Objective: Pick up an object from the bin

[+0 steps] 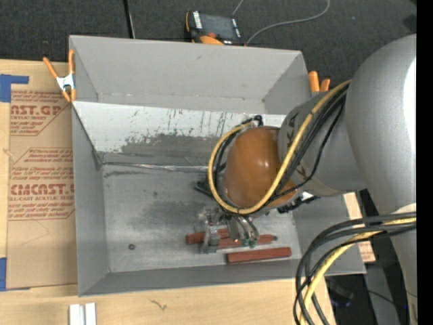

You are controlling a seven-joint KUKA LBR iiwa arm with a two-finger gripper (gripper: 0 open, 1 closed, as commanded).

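The grey bin [88, 181] has wide bare floor on its left. The arm [379, 134] carries the gripper [226, 234] low over a thin reddish-brown stick [195, 238] near the front wall; whether it is clenched or released cannot be told. A flat red bar [260, 254] lies just beside the stick.

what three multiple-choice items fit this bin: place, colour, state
1. Where in the bin is the end effector? A far left corner B near the view's bottom wall, right of centre C over the back rim
2. Colour of the long bar nearest that wall? A blue B yellow C reddish-brown
3. How does that bar lie? A flat on the floor B upright C hanging
B, it is down by that wall; C, the bar looks reddish-brown; A, it rests along the floor.
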